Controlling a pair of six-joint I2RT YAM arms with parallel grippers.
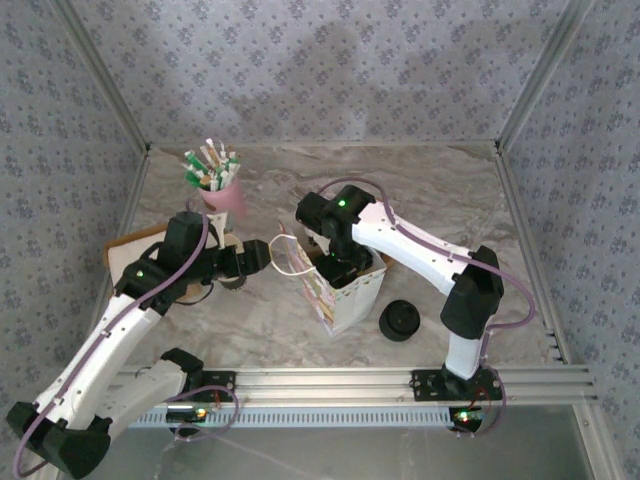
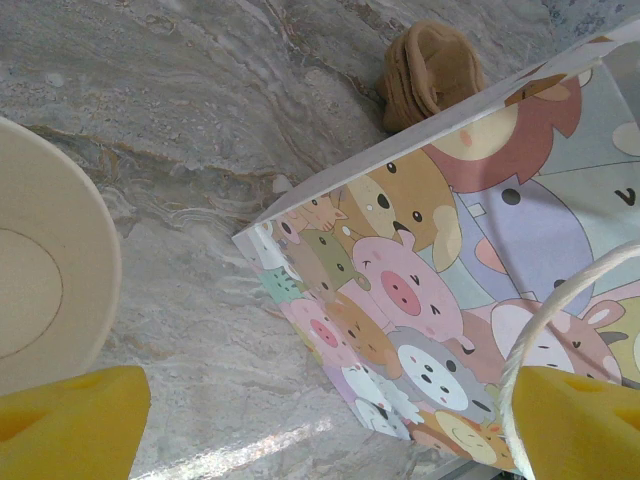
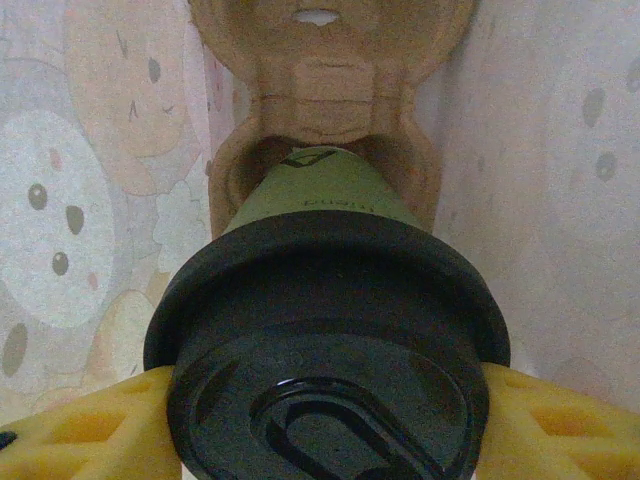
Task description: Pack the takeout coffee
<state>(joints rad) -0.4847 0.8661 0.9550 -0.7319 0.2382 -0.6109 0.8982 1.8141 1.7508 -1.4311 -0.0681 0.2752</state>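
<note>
Reaching into the cartoon-animal paper bag (image 1: 348,305) at the centre of the top view, the right pincer (image 3: 320,430) is clamped on the takeout coffee (image 3: 320,195), its yellow fingers (image 3: 90,430) pressing either side of the black lid (image 3: 325,300). The coffee is inside the bag, its lower end in a ring of a brown pulp cup carrier (image 3: 325,90). Left of the bag, the left pincer (image 2: 320,430) stands wide apart over the marble tabletop (image 2: 200,120), the bag's white cord handle (image 2: 560,310) just beside one finger and a cream-lined cup (image 2: 40,270) at the frame's left edge
</note>
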